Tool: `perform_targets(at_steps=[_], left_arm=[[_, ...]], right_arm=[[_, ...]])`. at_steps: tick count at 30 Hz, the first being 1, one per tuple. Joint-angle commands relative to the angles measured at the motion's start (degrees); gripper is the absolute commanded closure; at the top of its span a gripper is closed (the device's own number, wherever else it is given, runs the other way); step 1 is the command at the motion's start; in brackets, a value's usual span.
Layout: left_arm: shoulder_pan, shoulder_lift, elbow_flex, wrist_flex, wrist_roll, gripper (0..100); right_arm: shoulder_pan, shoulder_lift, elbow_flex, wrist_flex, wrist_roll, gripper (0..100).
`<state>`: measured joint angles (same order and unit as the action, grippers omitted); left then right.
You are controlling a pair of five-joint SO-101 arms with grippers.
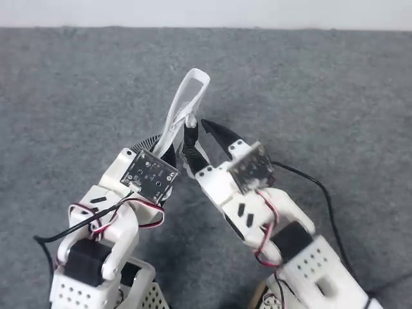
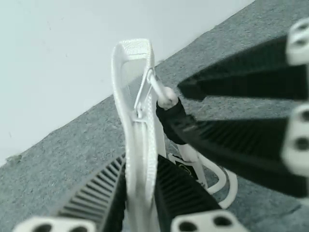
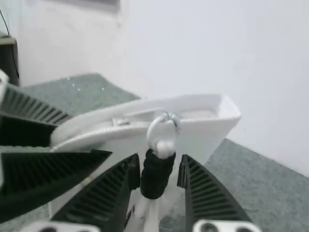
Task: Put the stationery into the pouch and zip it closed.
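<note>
Left fingers (image 2: pixel 181 193) clamp the pouch (image 2: pixel 133 63); the right fingers (image 3: pixel 205 193), parted around the zip pull (image 3: pixel 154 174), should pinch squarely before dragging

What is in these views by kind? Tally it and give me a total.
pouch: 1
zip pull: 1
grippers: 2 (left gripper, right gripper)
Total: 4

White plastic arms (image 1: pixel 103 251), black ribbed pincer fingers (image 2: pixel 183 193), red-black-white wire bundles (image 1: pixel 96 215), dark wrist boards (image 1: pixel 149 172), possibly cameras.
</note>
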<state>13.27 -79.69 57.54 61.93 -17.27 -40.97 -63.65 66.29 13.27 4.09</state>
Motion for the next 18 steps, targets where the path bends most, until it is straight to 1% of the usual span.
perform_targets(at_steps=[1, 7, 14, 16, 18], left_arm=[[-0.44, 0.09, 0.75, -0.26, 0.88, 99], [-0.44, 0.09, 0.75, -0.35, 0.88, 99], [-0.44, 0.09, 0.75, -0.26, 0.97, 99], [-0.44, 0.09, 0.75, -0.26, 0.97, 99], [-0.44, 0.09, 0.75, -0.26, 0.97, 99]], right_arm=[[-0.13, 4.26, -0.79, -5.58, 0.53, 87.6], [1.36, 5.58, -0.79, -8.84, 0.44, 87.6], [1.63, 5.58, -0.79, -8.92, 0.35, 87.7], [1.71, 5.67, -0.79, -8.92, 0.35, 90.6], [1.71, 6.46, -1.14, -8.92, 0.44, 96.8]])
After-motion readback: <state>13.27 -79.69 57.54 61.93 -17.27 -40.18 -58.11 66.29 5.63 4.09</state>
